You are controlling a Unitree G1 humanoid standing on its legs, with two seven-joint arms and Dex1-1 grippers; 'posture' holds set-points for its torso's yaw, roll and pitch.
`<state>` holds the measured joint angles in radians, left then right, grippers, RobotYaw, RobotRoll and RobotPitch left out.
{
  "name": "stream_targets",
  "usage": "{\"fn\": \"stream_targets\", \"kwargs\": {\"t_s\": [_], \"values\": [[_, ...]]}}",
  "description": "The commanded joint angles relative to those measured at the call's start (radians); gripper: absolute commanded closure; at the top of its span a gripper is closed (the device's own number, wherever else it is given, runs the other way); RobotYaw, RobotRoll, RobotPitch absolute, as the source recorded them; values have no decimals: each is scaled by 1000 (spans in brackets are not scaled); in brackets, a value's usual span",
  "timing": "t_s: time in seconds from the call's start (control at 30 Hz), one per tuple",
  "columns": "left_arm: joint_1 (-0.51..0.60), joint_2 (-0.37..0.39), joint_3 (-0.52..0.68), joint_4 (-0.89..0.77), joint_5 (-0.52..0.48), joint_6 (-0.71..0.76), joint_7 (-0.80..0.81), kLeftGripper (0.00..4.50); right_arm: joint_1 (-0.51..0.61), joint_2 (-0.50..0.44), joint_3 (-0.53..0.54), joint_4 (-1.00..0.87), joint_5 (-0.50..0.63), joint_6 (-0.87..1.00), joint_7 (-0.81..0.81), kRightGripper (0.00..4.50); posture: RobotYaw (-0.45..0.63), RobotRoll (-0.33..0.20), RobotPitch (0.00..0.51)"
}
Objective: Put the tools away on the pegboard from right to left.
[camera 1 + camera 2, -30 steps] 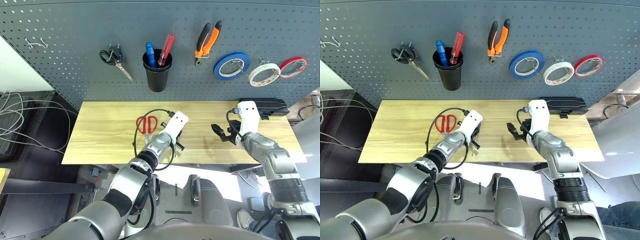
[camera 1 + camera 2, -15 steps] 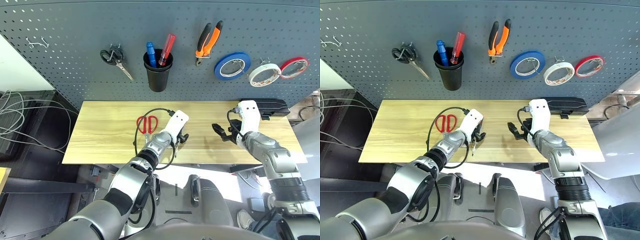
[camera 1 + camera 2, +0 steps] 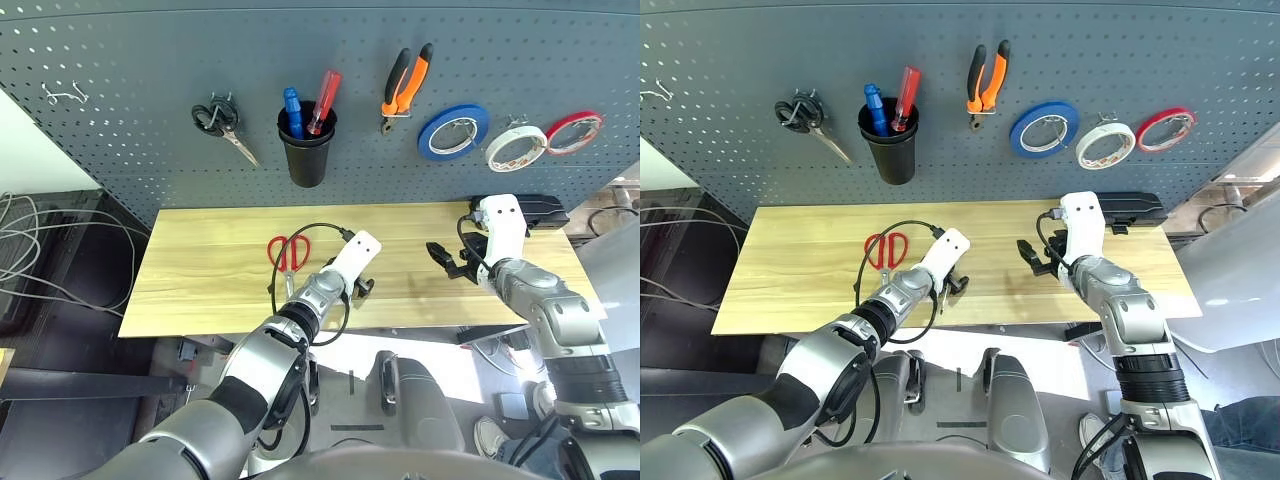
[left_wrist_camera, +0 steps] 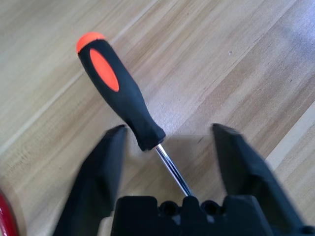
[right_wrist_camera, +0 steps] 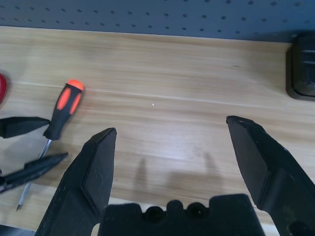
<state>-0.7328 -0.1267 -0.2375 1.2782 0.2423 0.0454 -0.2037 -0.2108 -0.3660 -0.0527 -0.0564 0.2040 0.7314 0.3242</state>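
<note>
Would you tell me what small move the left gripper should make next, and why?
Probably close the left gripper on the screwdriver: its open fingers straddle the handle's lower end where the shaft begins, and the tool lies flat on the table, ungrasped.

Orange-and-black screwdriver (image 4: 120,93) flat on table; red-handled scissors (image 3: 282,252) nearby, seemingly closed.

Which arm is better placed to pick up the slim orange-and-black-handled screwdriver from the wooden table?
Left. The left end effector is open, straddling the slim orange-and-black-handled screwdriver. The right end effector, also open, hovers apart over bare wooden table.
</note>
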Motion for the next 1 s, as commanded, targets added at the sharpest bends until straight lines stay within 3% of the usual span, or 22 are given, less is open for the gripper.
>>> {"fn": "stream_targets", "kwargs": {"t_s": [0.03, 0.13, 0.67, 0.7, 1.0], "values": [[4, -46, -11, 31, 20, -2, 11, 2937, 15, 2, -5, -22, -1, 14, -7, 0, -124, 0, 120], [5, -40, -12, 30, 27, -6, 18, 3964, 13, 10, 1, -22, 0, 14, -9, 0, -117, 0, 123], [10, -31, 3, 32, 16, 19, 15, 3969, -4, 20, 5, 0, -6, 5, -4, 0, -105, 0, 137], [17, -39, 16, 34, 1, 43, 5, 3619, -7, 18, 6, -1, -6, 8, -3, 0, -119, 0, 168], [30, -51, 57, 22, -27, 98, -1, 336, -21, 22, 26, -12, -7, 33, 8, 0, -118, 0, 234]]}}
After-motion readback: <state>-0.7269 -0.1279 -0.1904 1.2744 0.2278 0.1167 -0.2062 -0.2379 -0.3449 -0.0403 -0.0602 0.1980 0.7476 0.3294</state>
